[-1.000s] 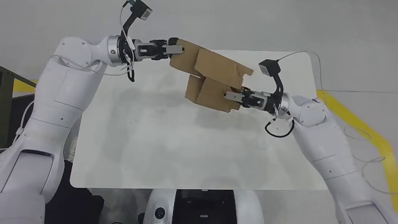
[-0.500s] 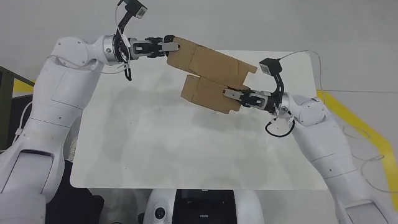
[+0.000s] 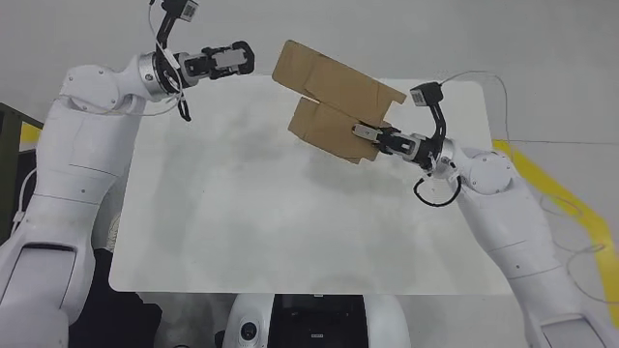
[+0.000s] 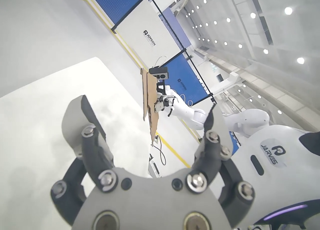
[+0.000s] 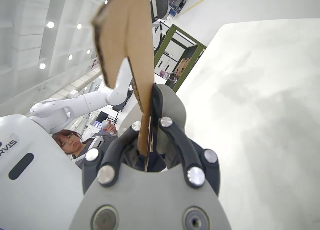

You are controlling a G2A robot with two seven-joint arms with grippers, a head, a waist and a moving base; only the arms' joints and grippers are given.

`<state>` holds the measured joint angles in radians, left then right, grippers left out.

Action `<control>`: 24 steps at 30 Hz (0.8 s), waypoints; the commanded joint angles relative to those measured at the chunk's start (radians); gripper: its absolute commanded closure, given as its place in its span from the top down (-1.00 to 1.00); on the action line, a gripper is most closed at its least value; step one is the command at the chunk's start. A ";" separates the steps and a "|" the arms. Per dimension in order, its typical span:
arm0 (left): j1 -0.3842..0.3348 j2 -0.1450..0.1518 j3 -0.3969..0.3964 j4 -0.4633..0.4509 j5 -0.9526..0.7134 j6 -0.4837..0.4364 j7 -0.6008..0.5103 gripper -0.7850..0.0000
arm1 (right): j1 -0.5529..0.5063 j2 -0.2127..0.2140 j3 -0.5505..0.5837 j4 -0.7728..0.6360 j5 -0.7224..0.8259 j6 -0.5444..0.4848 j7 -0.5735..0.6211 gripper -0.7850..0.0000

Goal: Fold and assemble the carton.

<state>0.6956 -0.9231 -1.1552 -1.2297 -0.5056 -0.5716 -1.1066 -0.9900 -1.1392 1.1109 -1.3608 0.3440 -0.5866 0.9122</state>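
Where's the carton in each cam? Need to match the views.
Top view: carton in the air over the table's far edge, right of centre, one edge in the right gripper.
Left wrist view: carton edge-on, a thin strip beyond the table, with the right arm behind it.
Right wrist view: carton close up, rising from that gripper's shut fingers.
Shared landmark: the white table.

So the flat brown cardboard carton (image 3: 334, 97) hangs tilted over the white rectangular desk (image 3: 290, 222), pinched at one edge by the right claw (image 3: 366, 133). The left claw (image 3: 247, 55) sits well apart from it, by the desk's far-left corner.
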 commanded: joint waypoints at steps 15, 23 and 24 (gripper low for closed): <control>0.082 -0.014 0.052 -0.085 0.147 0.029 0.133 1.00 | -0.052 -0.007 0.015 -0.095 -0.022 0.196 -0.211 -1.00; 0.082 -0.014 0.052 -0.085 0.147 0.029 0.133 1.00 | -0.052 -0.007 0.015 -0.095 -0.022 0.196 -0.211 -1.00; 0.082 -0.014 0.052 -0.085 0.147 0.029 0.133 1.00 | -0.052 -0.007 0.015 -0.095 -0.022 0.196 -0.211 -1.00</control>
<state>0.7778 -0.9372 -1.1028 -1.3146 -0.3586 -0.5428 -0.9736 -1.0422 -1.1462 1.1262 -1.4562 0.3216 -0.3906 0.7017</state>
